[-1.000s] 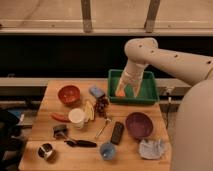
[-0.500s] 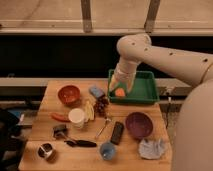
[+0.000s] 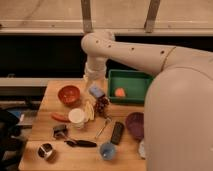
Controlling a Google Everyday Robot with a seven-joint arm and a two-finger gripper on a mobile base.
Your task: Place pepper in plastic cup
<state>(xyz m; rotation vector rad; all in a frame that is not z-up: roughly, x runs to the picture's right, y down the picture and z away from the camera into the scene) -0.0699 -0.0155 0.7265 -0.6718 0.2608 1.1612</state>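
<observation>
From where I'm standing, the arm has swung away from the green tray (image 3: pixel 131 80), where it hung a moment ago, and the gripper (image 3: pixel 95 80) now sits at the upper middle of the frame. It is over the back edge of the table (image 3: pixel 47 107), just above a small blue block (image 3: pixel 96 91). Its jaws are partly open, and I see nothing between them. The small orange item (image 3: pixel 120 92) lies in the tray, left behind. The pepper (image 3: pixel 61 117) is at the left of the frame, flat on the wood, just left of the cream-white cup (image 3: pixel 76 116) and below the red bowl (image 3: pixel 69 94). It is untouched and well apart from the tool. The plastic cup (image 3: pixel 107 150) stands near the bottom centre, close to the lower end of the black remote (image 3: pixel 117 132), with nothing in it that I can make out. To my eye the sweep leftward is the approach toward the red bowl, so the task has hardly begun. The gripper must next travel down and left past the bowl and the cream-white cup, which crowd the pepper closely enough to be bumped.
</observation>
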